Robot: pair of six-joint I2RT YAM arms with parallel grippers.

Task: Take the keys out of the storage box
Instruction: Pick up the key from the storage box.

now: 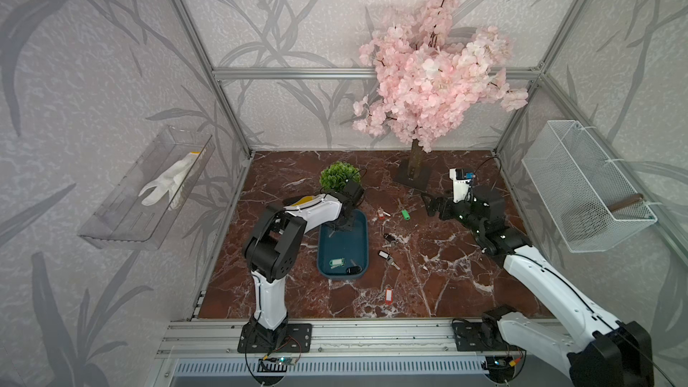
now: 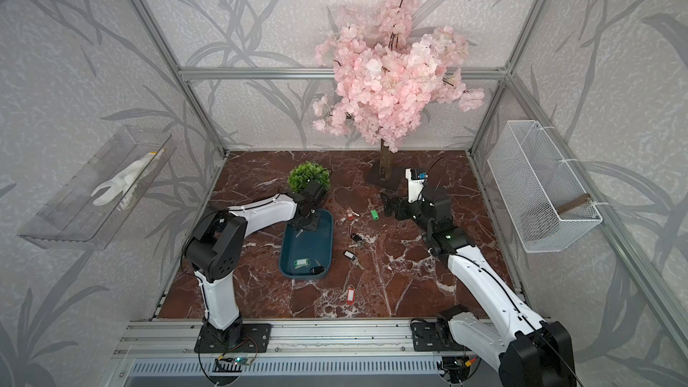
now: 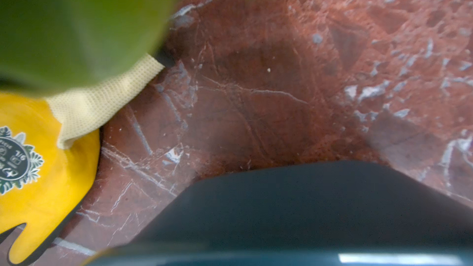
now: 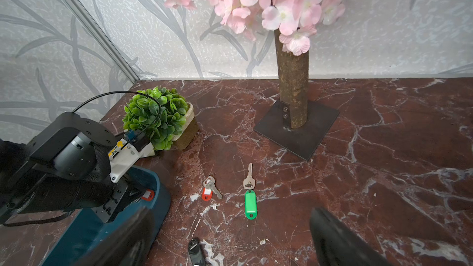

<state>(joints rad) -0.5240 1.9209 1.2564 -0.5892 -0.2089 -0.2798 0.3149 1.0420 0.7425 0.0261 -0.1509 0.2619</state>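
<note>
Leaves wide bare marble table (image 1: 446, 284) near the front edge, right of the storage box (image 1: 366, 240), keys (image 1: 337, 262) inside it and scattered beside it. Bends left gripper (image 1: 340, 225) down into the box's far end, jaw state unreadable; holds right gripper (image 1: 428, 204) wide open, empty, near the far keys.

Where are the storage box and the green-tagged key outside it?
storage box (image 1: 344, 245): in a top view, on its bare floor.
green-tagged key (image 4: 250, 203): in the right wrist view, on its tag.

Upside-down "9/L", prob., on yellow glove (image 3: 51, 195) emblem (image 3: 15, 161)
</note>
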